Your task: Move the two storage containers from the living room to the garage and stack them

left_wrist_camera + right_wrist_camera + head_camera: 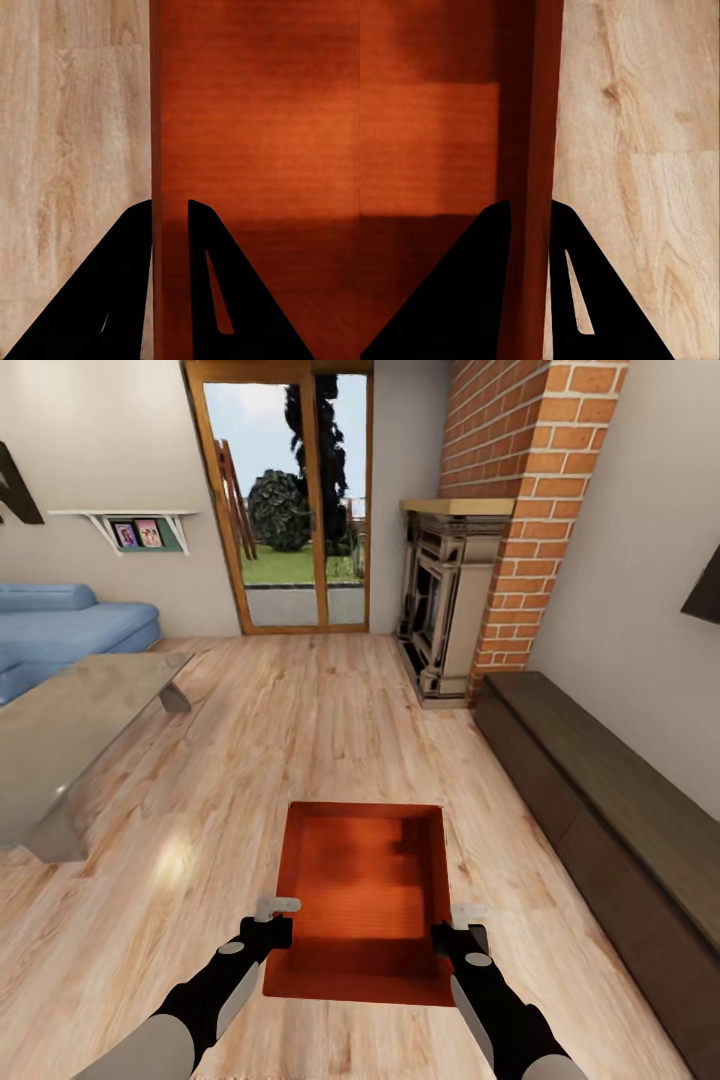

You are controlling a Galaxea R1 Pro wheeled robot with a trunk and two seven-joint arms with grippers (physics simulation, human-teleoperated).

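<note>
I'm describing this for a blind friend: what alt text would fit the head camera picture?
An orange-red storage container sits on a light wood-plank floor, each side wall straddled by one of the robot's two black tools, left tool and right tool. Around it: a blue sofa, glass table, brick fireplace and long dark cabinet.

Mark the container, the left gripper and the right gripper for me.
storage container (pixel 360 880), head view, ribbed inside bottom.
left gripper (pixel 169 225), left wrist view, between fingertips astride the wall.
right gripper (pixel 529 225), right wrist view, between fingertips astride the wall.
</note>
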